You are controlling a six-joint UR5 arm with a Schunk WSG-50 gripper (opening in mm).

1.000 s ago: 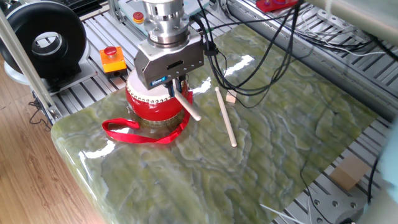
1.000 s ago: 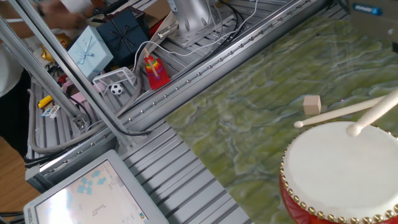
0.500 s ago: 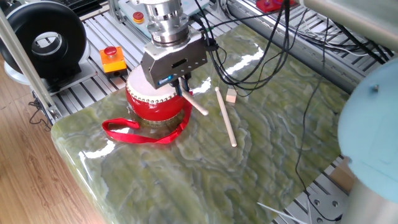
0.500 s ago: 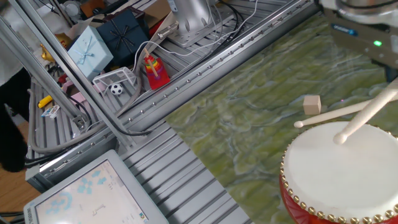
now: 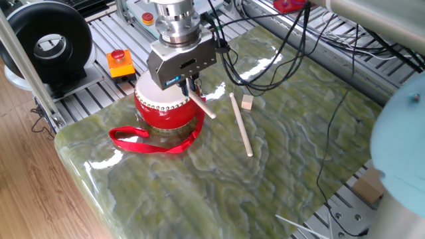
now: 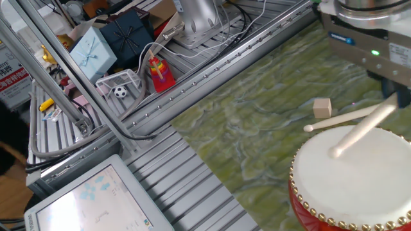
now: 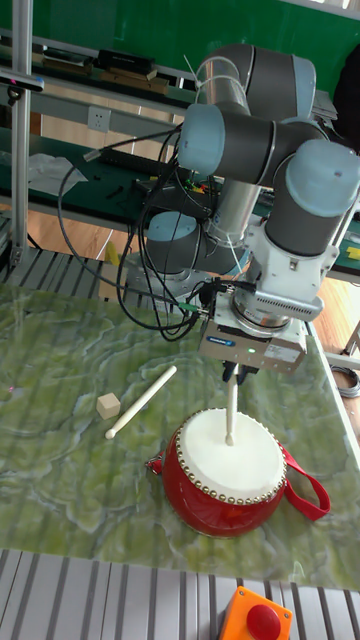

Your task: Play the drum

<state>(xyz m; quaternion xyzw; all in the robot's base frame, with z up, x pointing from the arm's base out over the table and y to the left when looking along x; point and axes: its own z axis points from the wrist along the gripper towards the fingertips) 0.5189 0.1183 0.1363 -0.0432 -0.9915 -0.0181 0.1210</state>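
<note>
The drum [image 5: 161, 111] is small, round and red with a white skin [image 6: 359, 183] and pale studs around its rim. It stands near the left corner of the green slab, and its red ribbon [image 5: 151, 141] lies in front of it. My gripper [image 5: 192, 84] hangs just above the drum's right side, shut on a pale drumstick [image 6: 363, 128]. The stick's round tip [image 6: 335, 153] appears to touch the skin near its middle. In the tall fixed view the gripper [image 7: 235, 373] holds the drumstick [image 7: 231, 408] almost upright over the drum [image 7: 230, 470].
A second drumstick [image 5: 240, 124] and a small wooden cube [image 5: 247, 102] lie on the slab right of the drum. An orange box with a red button [image 5: 119, 62] and a black round fan-like device [image 5: 43, 38] stand behind it. Cables hang over the slab's far side.
The gripper has shifted slightly over the drum. The stick's tip has slid from the skin's edge toward its middle and sits lower.
</note>
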